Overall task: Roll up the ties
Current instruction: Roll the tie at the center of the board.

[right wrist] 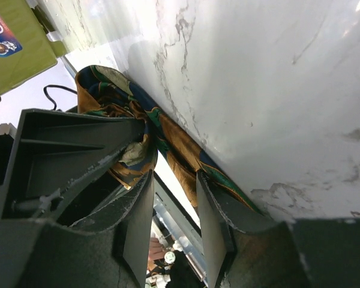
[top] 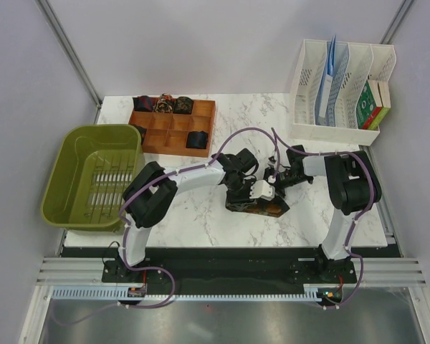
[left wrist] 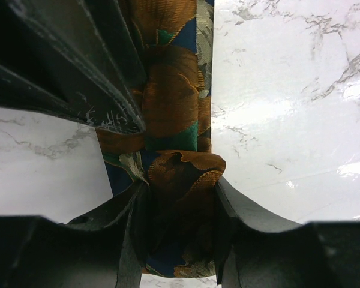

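Note:
A tie (top: 256,208) with orange, green and blue patterning lies partly rolled on the marble table, between both grippers. My left gripper (top: 245,189) is shut on its bunched fabric; in the left wrist view the tie (left wrist: 174,108) fills the gap between my fingers (left wrist: 180,195). My right gripper (top: 275,183) is right beside it, jaws apart. In the right wrist view its gripper (right wrist: 174,180) has an empty gap, with the tie (right wrist: 186,144) running past the fingertips. Several rolled ties (top: 183,105) sit in a wooden tray (top: 173,125).
The wooden divided tray stands at the back left of centre. A green plastic basket (top: 93,175) stands at the left edge. A white file organizer (top: 340,82) with papers and a small box stands at the back right.

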